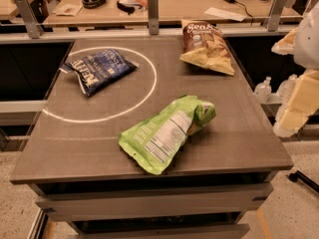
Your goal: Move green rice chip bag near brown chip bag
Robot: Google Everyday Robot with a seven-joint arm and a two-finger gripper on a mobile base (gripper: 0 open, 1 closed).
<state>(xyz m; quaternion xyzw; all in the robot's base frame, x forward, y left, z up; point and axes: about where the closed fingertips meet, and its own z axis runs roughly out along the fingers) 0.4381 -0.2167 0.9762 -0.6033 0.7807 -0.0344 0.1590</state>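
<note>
Green rice chip bag, blue bag, brown chip bag beyond; pincer at right edge

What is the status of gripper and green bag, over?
Gripper in view; arm at right edge, beside table. Green rice chip bag near front edge, apart from brown chip bag at back right. Nothing between them.

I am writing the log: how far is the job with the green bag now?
Nothing looks done: the green rice chip bag lies near the front edge of the table, apart from the brown chip bag at the back right. Nothing is in hand; the gripper hangs beside the table's right side. Grasping and moving are left.
</note>
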